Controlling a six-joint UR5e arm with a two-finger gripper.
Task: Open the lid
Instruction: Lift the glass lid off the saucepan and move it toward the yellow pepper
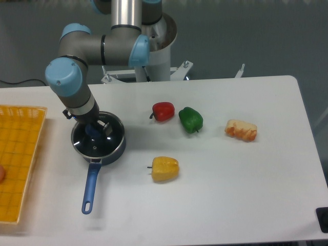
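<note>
Atop saucepan (98, 148) | round glass lid (97, 138) | fingers (95, 129) at knob, grip unclear

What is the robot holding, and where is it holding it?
The gripper is at the lid, on its blue knob; whether it has closed on the knob cannot be told.

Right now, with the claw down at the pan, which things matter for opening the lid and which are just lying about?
Job: lid, pan, claw.
Lying about: red pepper, green pepper, yellow pepper, bread, yellow basket.
</note>
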